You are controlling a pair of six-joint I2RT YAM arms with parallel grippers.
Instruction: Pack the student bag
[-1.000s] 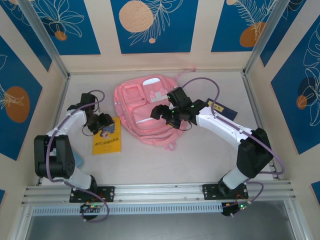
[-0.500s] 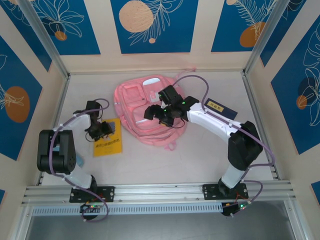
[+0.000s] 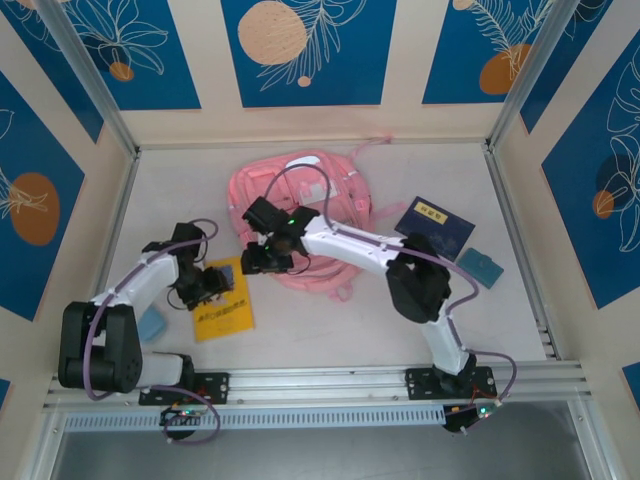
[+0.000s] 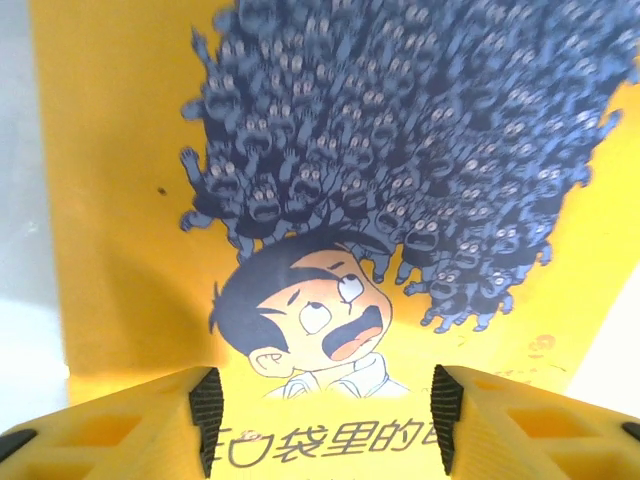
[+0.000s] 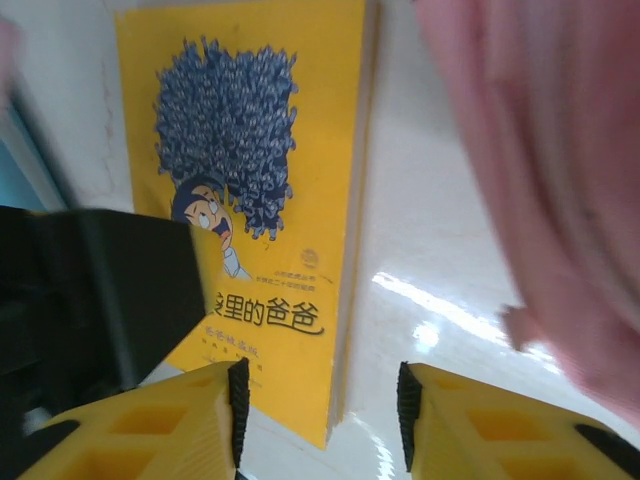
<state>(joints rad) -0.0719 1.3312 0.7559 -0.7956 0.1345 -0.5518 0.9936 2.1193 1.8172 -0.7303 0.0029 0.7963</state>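
Observation:
The pink student bag [image 3: 322, 190] lies flat at the middle back of the table, and its pink fabric [image 5: 545, 150] fills the right of the right wrist view. A yellow comic book [image 3: 226, 312] lies left of it. My left gripper [image 3: 211, 282] hovers over the book's far end; the cover [image 4: 130, 200] lies under its open jaws [image 4: 325, 420], which hold nothing. My right gripper [image 3: 259, 264] has reached across to the book's right edge [image 5: 345, 330]. It stands open [image 5: 320, 410] above that edge and the bare table, with the left gripper's black body [image 5: 90, 300] close beside it.
A navy book [image 3: 433, 222] and a small teal case [image 3: 482, 267] lie right of the bag. A pale blue object [image 3: 152, 323] sits by the left arm. The right arm [image 3: 350, 245] stretches over the bag's near edge. The walls [image 3: 120, 200] enclose the table.
My right arm has swung left off the bag to the book's right edge, its jaws narrowing. My left gripper has shifted nearer along the book, which has slid slightly toward the front.

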